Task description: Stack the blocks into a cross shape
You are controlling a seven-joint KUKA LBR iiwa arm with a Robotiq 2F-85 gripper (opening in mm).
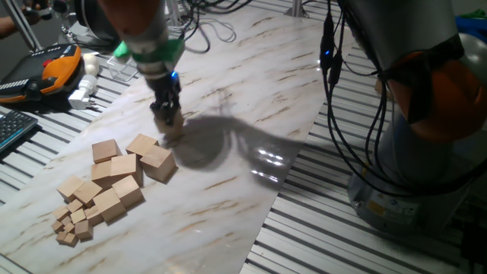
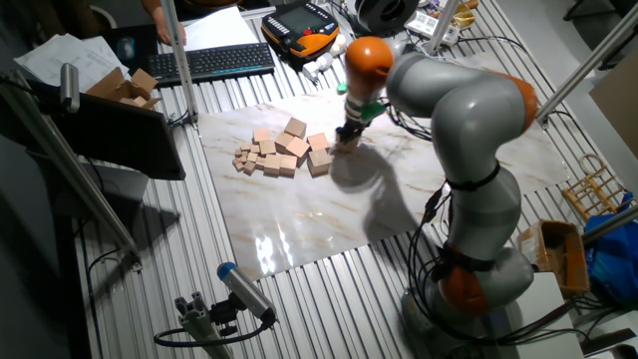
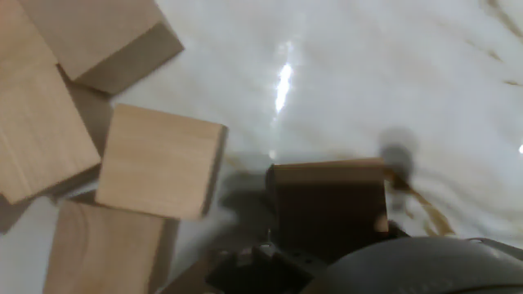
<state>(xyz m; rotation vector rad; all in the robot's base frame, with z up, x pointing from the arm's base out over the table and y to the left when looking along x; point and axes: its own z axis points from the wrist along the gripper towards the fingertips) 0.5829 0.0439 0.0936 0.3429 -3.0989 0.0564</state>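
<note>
Wooden blocks (image 1: 114,179) lie clustered at the lower left of the marble table (image 1: 243,99) — smaller cubes (image 1: 70,227) at the pile's near end. Just right of the pile, the hand (image 1: 169,125) is a little above the table, closed on one block (image 3: 327,204) — dark in shadow between its fingers.

A pale marble-patterned slab (image 1: 251,99) lies on a ribbed metal table (image 2: 299,299), with glare patches near its lower edge. At upper left in one fixed view sit a keyboard (image 1: 14,129) and an orange-and-black pendant (image 1: 46,72). Papers (image 2: 60,55) and cables (image 1: 365,114) crowd the edges.
</note>
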